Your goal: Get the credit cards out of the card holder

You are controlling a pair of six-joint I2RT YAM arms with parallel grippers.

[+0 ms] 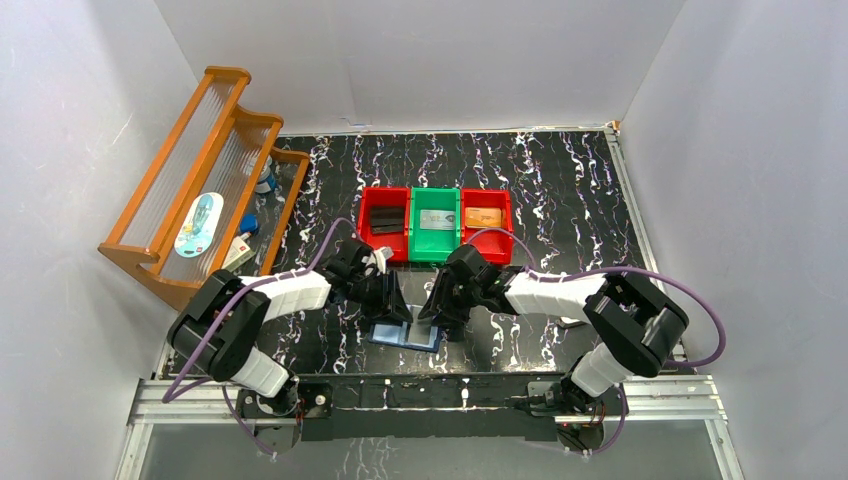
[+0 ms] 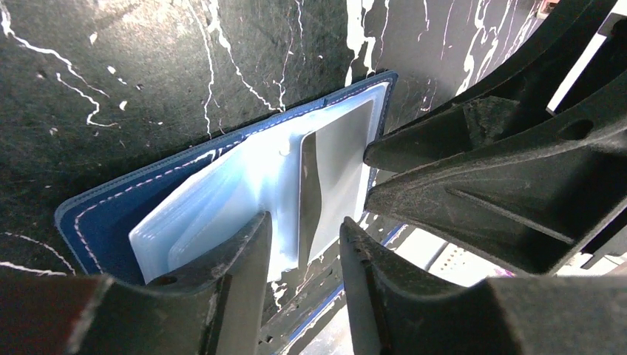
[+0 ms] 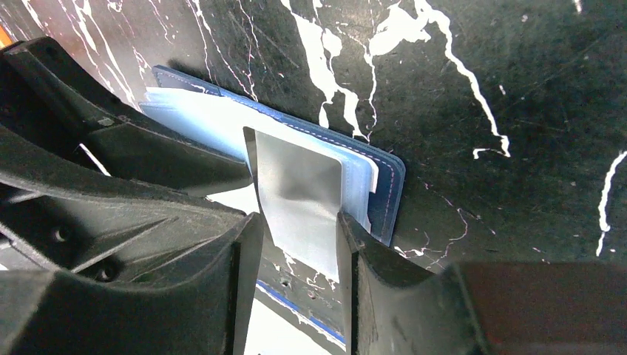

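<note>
Two grippers meet over the card holder [image 1: 405,334], which lies open on the black table [image 1: 560,190] near the front edge. The right gripper [image 3: 296,218] squeezes a bent grey credit card [image 3: 299,196] by its two sides. The card sticks partway out of the clear sleeves [image 2: 236,185]. The left gripper [image 2: 304,222] is a little open and holds nothing. It may be pressing on the clear sleeves, but that is hard to see.
</note>
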